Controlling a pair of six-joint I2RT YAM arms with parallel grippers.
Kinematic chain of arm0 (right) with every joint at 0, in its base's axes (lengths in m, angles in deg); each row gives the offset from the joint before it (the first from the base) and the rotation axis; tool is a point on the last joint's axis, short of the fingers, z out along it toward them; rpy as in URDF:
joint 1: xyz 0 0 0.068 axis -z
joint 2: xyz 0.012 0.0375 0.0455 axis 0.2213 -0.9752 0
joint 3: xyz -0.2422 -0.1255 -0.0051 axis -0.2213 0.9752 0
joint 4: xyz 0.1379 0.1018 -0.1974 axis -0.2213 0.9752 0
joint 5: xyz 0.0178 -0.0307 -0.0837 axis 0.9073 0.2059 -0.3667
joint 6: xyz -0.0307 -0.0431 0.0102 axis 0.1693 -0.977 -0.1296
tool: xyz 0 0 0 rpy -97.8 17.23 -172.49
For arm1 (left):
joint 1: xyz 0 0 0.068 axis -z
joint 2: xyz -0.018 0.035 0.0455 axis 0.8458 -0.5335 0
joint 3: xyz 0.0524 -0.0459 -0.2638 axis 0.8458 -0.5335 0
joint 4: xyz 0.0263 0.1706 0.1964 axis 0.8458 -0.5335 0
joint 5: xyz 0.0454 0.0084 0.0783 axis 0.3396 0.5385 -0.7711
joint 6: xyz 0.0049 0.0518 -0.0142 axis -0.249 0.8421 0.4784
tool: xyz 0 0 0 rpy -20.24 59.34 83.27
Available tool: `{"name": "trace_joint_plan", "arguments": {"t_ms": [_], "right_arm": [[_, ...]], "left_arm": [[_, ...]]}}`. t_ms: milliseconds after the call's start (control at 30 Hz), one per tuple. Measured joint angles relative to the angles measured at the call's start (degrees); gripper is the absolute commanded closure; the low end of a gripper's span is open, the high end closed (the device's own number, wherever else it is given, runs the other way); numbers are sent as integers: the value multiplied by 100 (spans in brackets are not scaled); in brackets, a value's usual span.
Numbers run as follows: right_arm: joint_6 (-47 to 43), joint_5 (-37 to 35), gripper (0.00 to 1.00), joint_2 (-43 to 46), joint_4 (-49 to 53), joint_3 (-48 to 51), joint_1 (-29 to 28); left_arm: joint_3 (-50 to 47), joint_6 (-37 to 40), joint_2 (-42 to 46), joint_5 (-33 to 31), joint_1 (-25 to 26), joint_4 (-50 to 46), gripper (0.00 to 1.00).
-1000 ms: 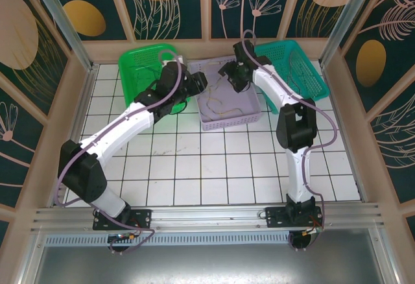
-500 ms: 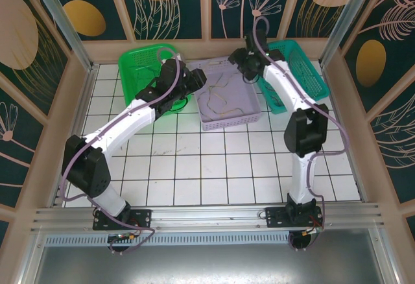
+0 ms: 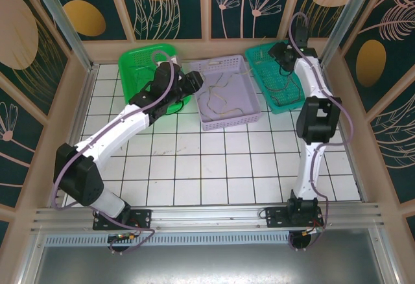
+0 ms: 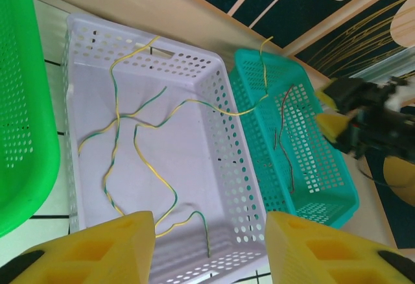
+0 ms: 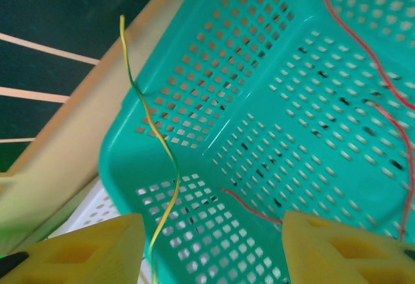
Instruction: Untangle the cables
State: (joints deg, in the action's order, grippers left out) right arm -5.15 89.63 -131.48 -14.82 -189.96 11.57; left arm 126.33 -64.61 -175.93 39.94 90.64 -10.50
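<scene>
Several yellow-green cables (image 4: 136, 141) lie tangled in the lilac basket (image 4: 227, 161) at the table's (image 3: 194, 167) far edge; red cables (image 5: 363, 44) rest in the teal basket (image 5: 194, 70). Left gripper (image 4: 211, 251) and right gripper (image 5: 214, 251) gape, clamping nothing; most untangling seemingly remains.

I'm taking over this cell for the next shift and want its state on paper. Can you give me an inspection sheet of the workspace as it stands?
Surface: white tiled table carrying three baskets along its far edge.
Job's things: yellow-green wires loose in the lilac basket; red wires in the teal basket; one crossing wire runs from the lilac basket into the teal one; green basket partly behind the left arm.
Clutter: nothing seen.
Grippers: left pincer open above the lilac basket; right pincer open above the teal basket.
Cables: lilac-grey arm cables loop along both arms.
Surroundings: patterned wall panels; aluminium rail at the near edge.
</scene>
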Motion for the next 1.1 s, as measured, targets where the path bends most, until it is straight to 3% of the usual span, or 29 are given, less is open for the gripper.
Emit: {"name": "trace_joint_plan", "arguments": {"t_ms": [167, 367, 467, 667, 933, 1100], "right_arm": [[-210, 575, 41, -658, -155, -280, -42], [-162, 1023, 49, -970, -361, -592, -59], [-63, 1187, 60, -1021, -584, -695, -61], [94, 1309, 65, -1274, -756, -1054, -61], [111, 1292, 61, -1473, -717, -1102, -59], [146, 1320, 75, -1482, -739, -1102, -59]], "left_arm": [[-568, 192, 647, 358, 0, 212, 43], [-1436, 328, 1650, 1207, -7, 990, 43], [-1497, 365, 1880, 1419, -7, 1141, 43], [-1499, 407, 1963, 1572, -7, 1150, 44], [-1497, 498, 1849, 1617, -11, 1130, 44], [-1497, 520, 1794, 1648, -11, 1113, 44]]}}
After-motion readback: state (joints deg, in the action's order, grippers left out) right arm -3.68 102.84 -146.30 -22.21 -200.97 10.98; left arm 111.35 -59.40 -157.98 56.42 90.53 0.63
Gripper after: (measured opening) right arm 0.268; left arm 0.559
